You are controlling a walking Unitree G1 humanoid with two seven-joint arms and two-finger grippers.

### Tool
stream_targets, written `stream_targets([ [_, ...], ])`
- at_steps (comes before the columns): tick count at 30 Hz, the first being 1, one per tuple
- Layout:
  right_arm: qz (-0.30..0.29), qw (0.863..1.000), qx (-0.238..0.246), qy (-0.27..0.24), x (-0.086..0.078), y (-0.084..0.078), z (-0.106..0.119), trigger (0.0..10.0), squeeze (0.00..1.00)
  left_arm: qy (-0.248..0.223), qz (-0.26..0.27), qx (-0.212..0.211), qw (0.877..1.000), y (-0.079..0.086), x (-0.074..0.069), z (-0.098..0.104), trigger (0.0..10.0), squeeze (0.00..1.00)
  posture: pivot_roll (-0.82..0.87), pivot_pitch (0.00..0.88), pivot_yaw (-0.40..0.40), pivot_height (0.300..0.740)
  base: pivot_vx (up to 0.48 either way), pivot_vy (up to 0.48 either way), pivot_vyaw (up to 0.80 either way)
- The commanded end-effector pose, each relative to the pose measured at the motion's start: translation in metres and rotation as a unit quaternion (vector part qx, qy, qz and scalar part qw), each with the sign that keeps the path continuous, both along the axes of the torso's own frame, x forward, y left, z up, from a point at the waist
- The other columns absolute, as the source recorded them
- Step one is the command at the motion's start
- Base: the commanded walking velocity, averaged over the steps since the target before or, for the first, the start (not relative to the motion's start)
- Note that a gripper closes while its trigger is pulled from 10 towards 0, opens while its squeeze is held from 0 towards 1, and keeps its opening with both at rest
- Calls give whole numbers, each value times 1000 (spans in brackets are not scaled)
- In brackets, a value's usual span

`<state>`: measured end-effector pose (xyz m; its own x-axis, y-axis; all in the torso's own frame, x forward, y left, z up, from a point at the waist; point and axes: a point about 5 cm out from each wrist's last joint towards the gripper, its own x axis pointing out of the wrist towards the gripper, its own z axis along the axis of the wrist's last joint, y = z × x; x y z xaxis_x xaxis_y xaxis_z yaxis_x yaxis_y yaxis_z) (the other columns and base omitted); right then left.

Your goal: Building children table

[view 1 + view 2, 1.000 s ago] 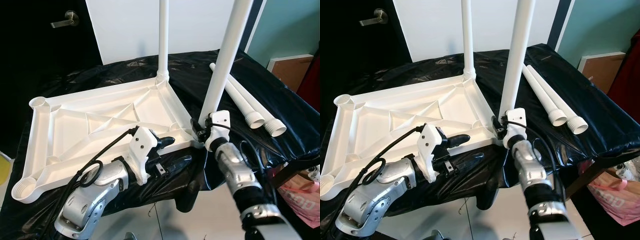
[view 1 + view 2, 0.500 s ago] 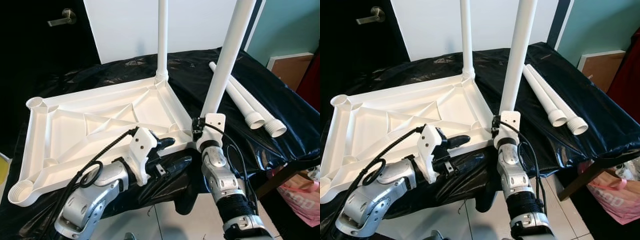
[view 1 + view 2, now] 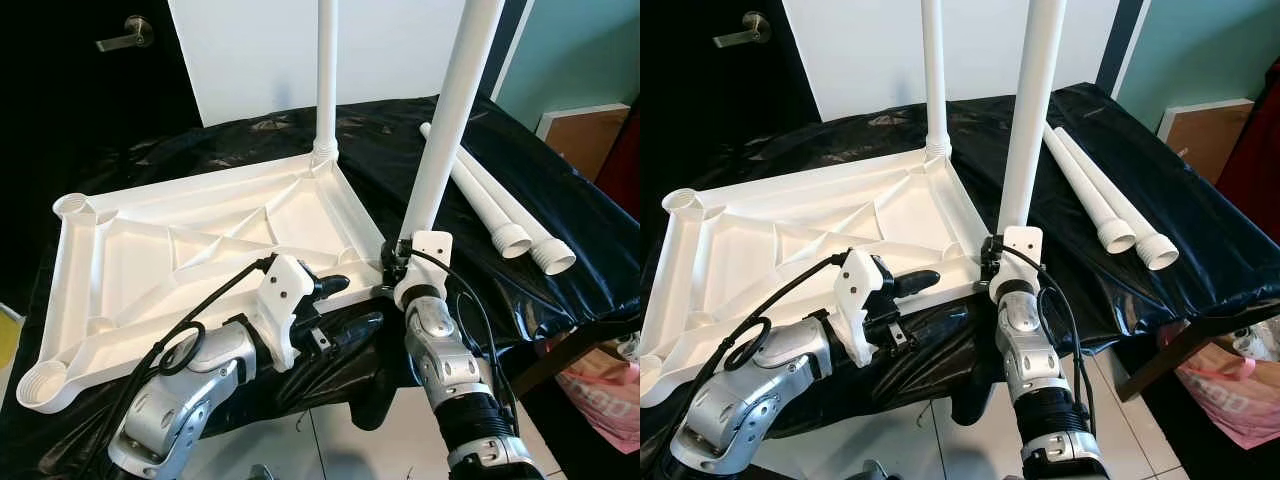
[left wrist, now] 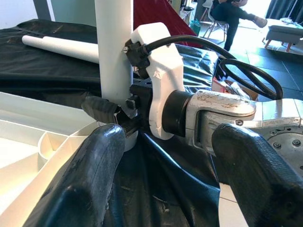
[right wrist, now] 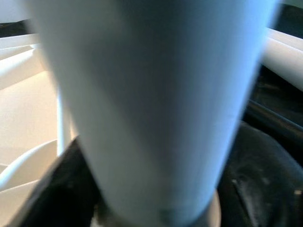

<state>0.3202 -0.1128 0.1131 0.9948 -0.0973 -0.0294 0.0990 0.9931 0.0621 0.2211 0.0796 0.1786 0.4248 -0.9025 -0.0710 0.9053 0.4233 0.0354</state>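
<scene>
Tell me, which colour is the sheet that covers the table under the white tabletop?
The sheet is glossy black, clearest in the left eye view.

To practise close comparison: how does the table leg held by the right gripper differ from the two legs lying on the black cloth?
The held leg stands upright at the tabletop's near corner socket, with the right gripper clamped on it. The two loose legs lie flat on the black cloth, untouched, threaded ends showing. All are white tapered tubes.

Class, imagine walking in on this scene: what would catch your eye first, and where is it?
The white tabletop lying upside down on the black-covered table, one leg upright at its far right corner. At the near right corner the right gripper clamps a second leg at its socket. Two spare legs lie to the right.
</scene>
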Motion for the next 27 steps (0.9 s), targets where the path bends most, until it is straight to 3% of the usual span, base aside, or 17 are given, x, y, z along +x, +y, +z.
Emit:
stream_targets([
  [1,-16,1000,4,19,-3,-8,-8,10000,1000,-5,-4,2,1000,-1,-1,3,10000,0,-5,35,-12,740,0,0,0],
  [6,20,1000,4,-7,-3,-13,-1,10000,1000,-4,-5,1,1000,-1,-1,3,10000,0,-10,38,-8,740,0,0,0],
  [7,40,999,4,-12,-3,-16,0,10000,0,-4,-5,2,1000,-1,-1,3,10000,0,-11,38,-7,740,0,0,0],
  [16,156,987,-33,-35,-1,-27,4,10000,0,-5,-8,3,1000,-1,0,3,10000,0,-18,36,-3,740,0,0,0],
  [20,252,965,-64,-34,7,-34,9,10000,0,-6,-10,2,1000,-2,0,3,10000,0,-22,35,-1,740,0,0,0],
  [24,288,954,-80,-32,11,-36,12,10000,0,-7,-10,2,1000,-2,1,4,10000,0,-19,33,0,740,0,0,0],
  [27,338,936,-91,-28,13,-34,14,10000,0,-8,-9,3,1000,-1,1,4,10000,0,-19,33,0,740,0,0,0],
])
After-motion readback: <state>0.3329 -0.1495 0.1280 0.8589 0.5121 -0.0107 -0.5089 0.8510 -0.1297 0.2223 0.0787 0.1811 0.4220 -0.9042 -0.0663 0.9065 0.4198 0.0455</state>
